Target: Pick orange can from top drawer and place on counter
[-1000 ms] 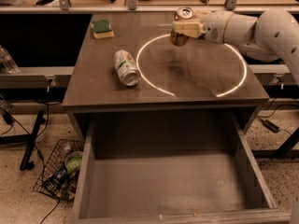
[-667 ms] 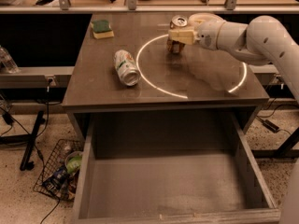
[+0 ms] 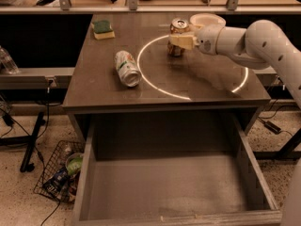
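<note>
The gripper, reaching in from the right, is opening its jaws round the middle of the orange can, which stands upright, long axis vertical, on the far side of the surface, its base at or just above the wood.

Dim warm light, claw releasing orange can inside glowing circle

Frontal high-angle, pincer on orange can
</note>
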Robot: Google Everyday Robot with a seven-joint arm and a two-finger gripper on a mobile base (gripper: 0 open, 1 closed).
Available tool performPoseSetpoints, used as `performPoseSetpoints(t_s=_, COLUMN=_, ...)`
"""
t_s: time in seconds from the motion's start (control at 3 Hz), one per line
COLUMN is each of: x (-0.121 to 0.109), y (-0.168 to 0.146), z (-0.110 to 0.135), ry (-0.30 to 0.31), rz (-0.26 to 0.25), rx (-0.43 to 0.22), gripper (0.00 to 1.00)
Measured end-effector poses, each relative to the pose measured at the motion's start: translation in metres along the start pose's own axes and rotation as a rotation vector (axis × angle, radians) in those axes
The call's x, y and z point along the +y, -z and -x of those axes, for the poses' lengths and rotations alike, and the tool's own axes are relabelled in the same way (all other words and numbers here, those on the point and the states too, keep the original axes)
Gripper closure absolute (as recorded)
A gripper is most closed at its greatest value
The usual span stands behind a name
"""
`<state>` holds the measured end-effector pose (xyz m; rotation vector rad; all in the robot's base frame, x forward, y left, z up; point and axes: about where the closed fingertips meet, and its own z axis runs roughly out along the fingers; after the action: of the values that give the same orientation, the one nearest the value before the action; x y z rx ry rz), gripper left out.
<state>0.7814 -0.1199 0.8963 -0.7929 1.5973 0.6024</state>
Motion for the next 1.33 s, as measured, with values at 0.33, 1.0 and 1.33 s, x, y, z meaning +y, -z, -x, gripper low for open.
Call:
performPoseSetpoints(t_s=0.33, x=0.011, y=0.002, z=0.008, ry=0.018, rz=0.050, rx=-0.020, gripper=0.03)
performPoseSetpoints(t_s=1.0, x=0.034, y=0.042, z=0.056, ry=0.103, rz=0.153, rx=-0.118, gripper=0.00)
performPoseSetpoints(t_s=1.33, x=0.069, y=0.107, z=0.108, ry=0.219, rz=0.195, rx=-0.231, gripper=0.00)
